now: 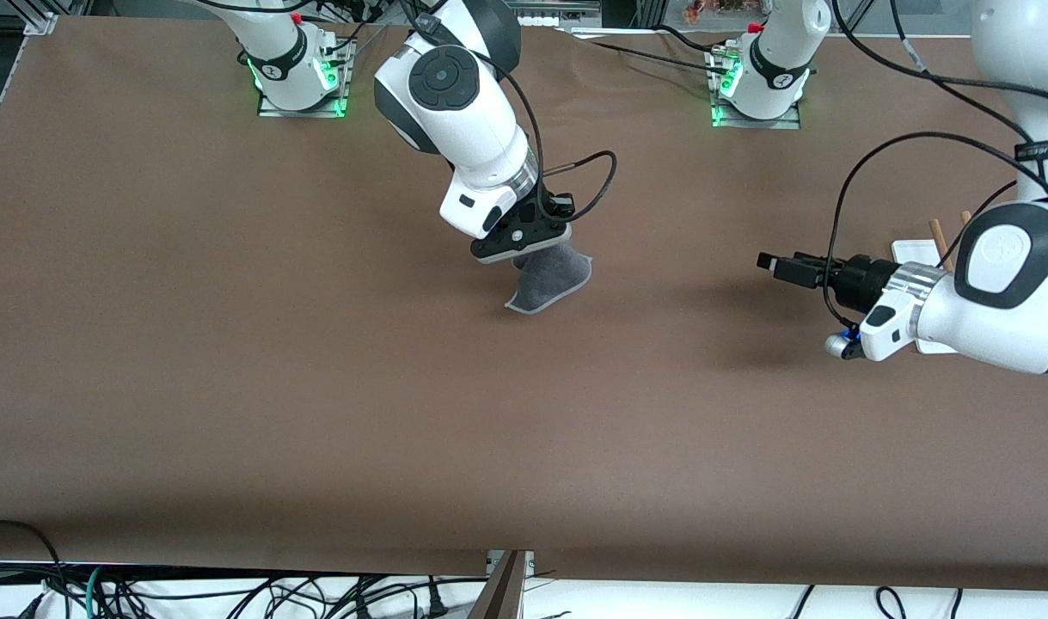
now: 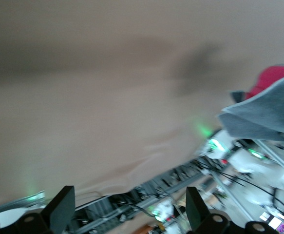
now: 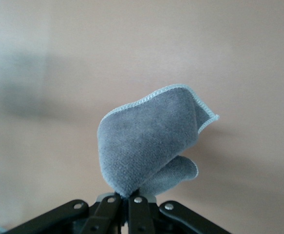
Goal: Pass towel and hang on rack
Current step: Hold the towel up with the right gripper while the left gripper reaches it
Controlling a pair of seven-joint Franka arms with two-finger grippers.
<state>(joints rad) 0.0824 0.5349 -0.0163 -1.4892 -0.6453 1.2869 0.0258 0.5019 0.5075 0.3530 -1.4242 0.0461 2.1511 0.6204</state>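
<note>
We see the right gripper (image 1: 532,251) clamped tight on the towel (image 1: 548,277), pinching one bunched edge so the grey cloth hangs in folds from the fingers, up over the middle of the brown table (image 1: 231,361). Out toward the left arm's end, the left gripper (image 1: 769,263) hovers level above the table, fingers (image 2: 61,210) spread wide with nothing between them, pointing toward the towel. Just by that arm's wrist we catch the rack (image 1: 919,251), its white base and brown rods partly hidden.
</note>
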